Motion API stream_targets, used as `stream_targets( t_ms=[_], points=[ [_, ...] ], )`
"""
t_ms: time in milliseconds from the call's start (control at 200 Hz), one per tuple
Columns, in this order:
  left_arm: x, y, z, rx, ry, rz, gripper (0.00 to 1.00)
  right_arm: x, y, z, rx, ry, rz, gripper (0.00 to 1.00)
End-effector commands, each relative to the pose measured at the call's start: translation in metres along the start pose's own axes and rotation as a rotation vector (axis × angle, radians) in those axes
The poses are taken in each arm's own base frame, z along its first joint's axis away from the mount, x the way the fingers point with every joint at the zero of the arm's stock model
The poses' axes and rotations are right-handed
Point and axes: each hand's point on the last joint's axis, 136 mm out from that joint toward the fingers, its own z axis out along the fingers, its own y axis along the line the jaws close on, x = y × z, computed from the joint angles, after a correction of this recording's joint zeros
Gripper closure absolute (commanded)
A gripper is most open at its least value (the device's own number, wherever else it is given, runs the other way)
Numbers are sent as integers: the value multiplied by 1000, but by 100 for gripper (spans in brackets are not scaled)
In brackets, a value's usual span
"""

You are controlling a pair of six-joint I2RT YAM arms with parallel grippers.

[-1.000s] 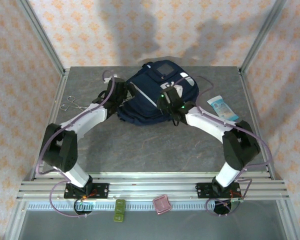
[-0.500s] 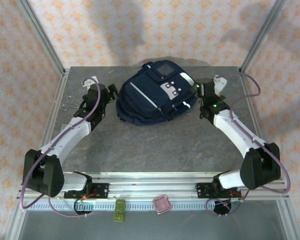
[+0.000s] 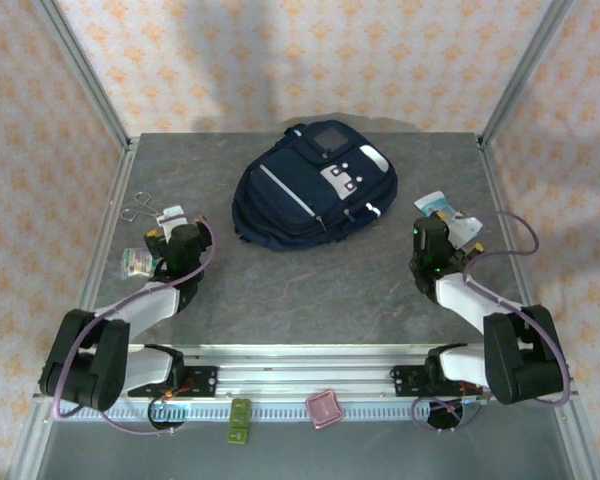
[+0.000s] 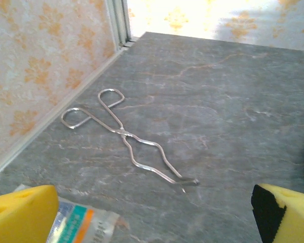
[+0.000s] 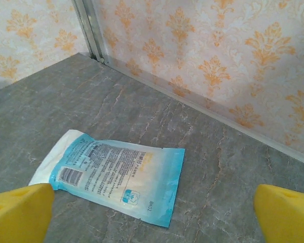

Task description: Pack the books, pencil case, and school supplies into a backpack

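We hold the left gripper [image 3: 165, 223] and right gripper [image 3: 450, 224] wide open and empty at opposite sides of the tabletop [image 3: 300, 290], the backpack [image 3: 300, 195] lying between and beyond both, top toward the far edge, about equally near either arm.

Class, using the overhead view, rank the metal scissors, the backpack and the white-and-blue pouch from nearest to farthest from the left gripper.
Measured from the left gripper:
1. The metal scissors, just beyond it near the left wall.
2. The backpack, at centre back.
3. The white-and-blue pouch, far over on the right side.
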Motion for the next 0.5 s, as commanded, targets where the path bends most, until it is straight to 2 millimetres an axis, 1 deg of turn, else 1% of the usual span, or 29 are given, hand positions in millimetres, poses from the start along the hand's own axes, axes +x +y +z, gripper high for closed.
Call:
stream_targets(
  t_ms=[0, 95, 185, 245, 270, 295, 325, 350, 440, 460, 496],
  points=[
    [-27, 12, 6, -96, -151, -13, 0, -19, 0, 3, 8, -120, 62, 0],
    [-22, 10, 5, -56, -213, -61, 0, -16, -2, 0, -37, -165, 55, 0],
    [-24, 1, 3, 11, -254, -63, 0, -10, -1, -6, -118, -191, 66, 0],
    [-21, 4, -1, 18, -289, -79, 0, -10, 0, -10, -156, -200, 84, 0],
    [-22, 6, -4, 22, -317, -86, 0, -10, 0, -11, -175, -206, 93, 0],
    [-20, 7, -3, 21, -311, -78, 0, -12, 1, -14, -200, -220, 93, 0],
    [-15, 5, 0, 25, -278, -74, 0, -13, 4, -16, -228, -230, 82, 0],
    [-15, 3, 1, 36, -265, -75, 0, -13, 7, -17, -256, -237, 74, 0],
    [-19, -1, -1, 88, -296, -69, 0, -8, 15, -16, -339, -254, 51, 0],
    [-17, -2, 0, 97, -289, -67, 0, -7, 20, -16, -359, -252, 39, 0],
    [-15, -5, -2, 132, -282, -68, 0, 0, 34, -17, -420, -213, -13, 0]
  ],
)
